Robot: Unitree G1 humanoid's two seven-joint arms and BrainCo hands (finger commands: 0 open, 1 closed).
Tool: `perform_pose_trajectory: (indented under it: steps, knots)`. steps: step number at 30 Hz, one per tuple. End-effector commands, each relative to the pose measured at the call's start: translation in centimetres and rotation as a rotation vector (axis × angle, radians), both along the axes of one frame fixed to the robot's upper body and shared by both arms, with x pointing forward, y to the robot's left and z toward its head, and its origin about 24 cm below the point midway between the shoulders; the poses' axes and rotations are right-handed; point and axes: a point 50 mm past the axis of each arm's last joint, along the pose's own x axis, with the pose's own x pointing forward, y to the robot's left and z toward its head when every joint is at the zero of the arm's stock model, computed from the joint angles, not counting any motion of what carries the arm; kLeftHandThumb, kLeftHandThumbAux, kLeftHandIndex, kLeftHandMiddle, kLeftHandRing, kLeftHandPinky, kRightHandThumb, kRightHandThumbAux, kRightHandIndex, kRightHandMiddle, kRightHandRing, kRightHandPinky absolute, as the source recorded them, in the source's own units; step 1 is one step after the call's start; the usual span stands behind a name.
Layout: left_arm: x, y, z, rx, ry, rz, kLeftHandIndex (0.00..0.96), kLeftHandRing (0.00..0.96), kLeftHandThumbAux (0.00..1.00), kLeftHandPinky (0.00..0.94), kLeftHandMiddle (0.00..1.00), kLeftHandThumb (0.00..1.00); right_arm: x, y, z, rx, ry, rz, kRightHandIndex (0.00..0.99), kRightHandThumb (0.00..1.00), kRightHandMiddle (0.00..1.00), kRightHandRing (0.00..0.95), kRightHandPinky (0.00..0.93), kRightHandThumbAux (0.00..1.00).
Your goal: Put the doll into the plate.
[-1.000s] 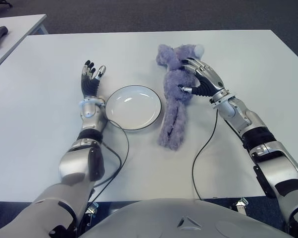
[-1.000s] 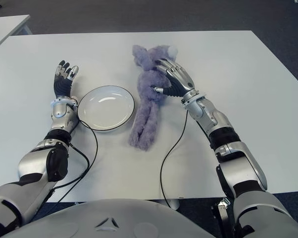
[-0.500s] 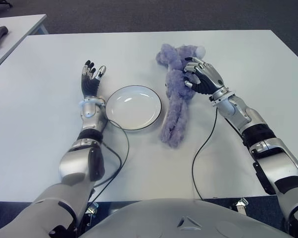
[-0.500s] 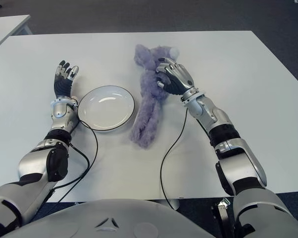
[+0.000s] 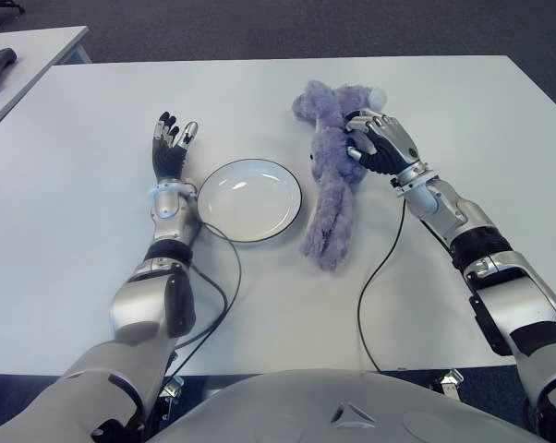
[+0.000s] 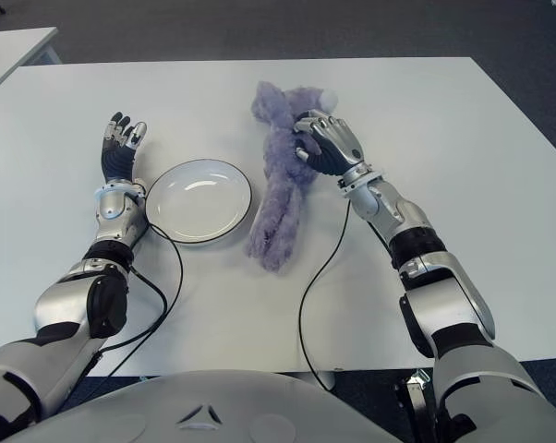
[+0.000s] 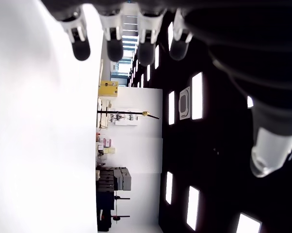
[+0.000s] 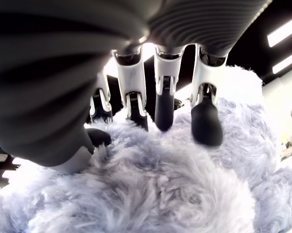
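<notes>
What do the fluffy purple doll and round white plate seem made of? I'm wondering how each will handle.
The fluffy purple doll, clasped by the right hand, looks like long-pile plush: shaggy fibres show in the right wrist view. The round white plate looks glossy and rigid, with light reflections; ceramic or hard plastic, I can't tell.

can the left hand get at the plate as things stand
Probably yes. The left hand shows just left of the plate, fingers open and holding nothing, with only bare table between them. The doll lies on the plate's far side, gripped by the right hand.
</notes>
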Motion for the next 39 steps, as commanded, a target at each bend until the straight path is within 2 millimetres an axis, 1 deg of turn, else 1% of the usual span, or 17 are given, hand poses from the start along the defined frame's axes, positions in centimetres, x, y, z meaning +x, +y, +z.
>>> perform_pose_trajectory:
  steps: [1,10,11,12,14,27,32,33,34,35,36,38,39]
  knots:
    - [-9.9,-2.6,-11.7,-0.18,0.453,0.063,0.032,0.04,0.562,0.0,0.094,0.0,0.1,-0.3,-1.5,-0.038,0.084,-0.018,0.439,0.687,0.858,0.848,0.848,0.71]
    - [-9.9,-2.6,-11.7,-0.188,0.452,0.065,0.04,0.044,0.569,0.0,0.097,0.0,0.2,-0.9,-1.3,-0.057,0.095,-0.033,0.439,0.686,0.86,0.851,0.85,0.711]
    - [-9.9,-2.6,-11.7,-0.188,0.452,0.065,0.04,0.044,0.568,0.0,0.098,0.0,0.2,-0.9,-1.3,-0.058,0.095,-0.034,0.695,0.414,0.872,0.861,0.862,0.612]
    - [-9.8,-2.6,-11.7,-0.189,0.451,0.064,0.04,0.045,0.567,0.0,0.098,0.0,0.2,-1.0,-1.3,-0.06,0.094,-0.036,0.761,0.341,0.875,0.864,0.865,0.587]
    - [-9.8,-2.6,-11.7,-0.19,0.45,0.064,0.039,0.045,0.566,0.0,0.098,0.0,0.2,-1.1,-1.2,-0.063,0.094,-0.038,0.781,0.321,0.876,0.865,0.867,0.58]
    - [-9.8,-2.6,-11.7,-0.195,0.453,0.065,0.041,0.048,0.57,0.0,0.1,0.0,0.3,-1.5,-0.9,-0.076,0.09,-0.044,0.784,0.307,0.879,0.866,0.869,0.572]
    - [-9.8,-2.6,-11.7,-0.19,0.456,0.066,0.041,0.049,0.565,0.0,0.101,0.0,0.3,-1.5,-0.6,-0.065,0.062,-0.036,0.783,0.297,0.877,0.862,0.857,0.577]
    - [-9.8,-2.6,-11.7,-0.189,0.456,0.067,0.041,0.05,0.562,0.0,0.103,0.0,0.3,-1.5,-0.5,-0.064,0.055,-0.033,0.766,0.295,0.862,0.847,0.826,0.589]
    - [-9.8,-2.6,-11.7,-0.187,0.456,0.067,0.041,0.05,0.561,0.0,0.103,0.0,0.2,-1.5,-0.4,-0.065,0.043,-0.03,0.763,0.295,0.859,0.844,0.821,0.591]
    - [-9.8,-2.6,-11.7,-0.186,0.457,0.067,0.04,0.05,0.56,0.0,0.104,0.0,0.2,-1.4,-0.4,-0.066,0.034,-0.028,0.668,0.303,0.8,0.782,0.763,0.609]
    - [-9.8,-2.6,-11.7,-0.186,0.457,0.067,0.04,0.05,0.56,0.0,0.103,0.0,0.2,-1.4,-0.3,-0.067,0.028,-0.028,0.606,0.312,0.739,0.72,0.702,0.615]
    - [-9.8,-2.6,-11.7,-0.186,0.457,0.067,0.039,0.05,0.56,0.0,0.103,0.0,0.2,-1.4,-0.3,-0.067,0.021,-0.028,0.588,0.315,0.721,0.701,0.684,0.617]
    - [-9.8,-2.6,-11.7,-0.186,0.458,0.067,0.038,0.049,0.56,0.0,0.102,0.0,0.2,-1.4,-0.3,-0.067,0.018,-0.028,0.522,0.318,0.639,0.613,0.588,0.621]
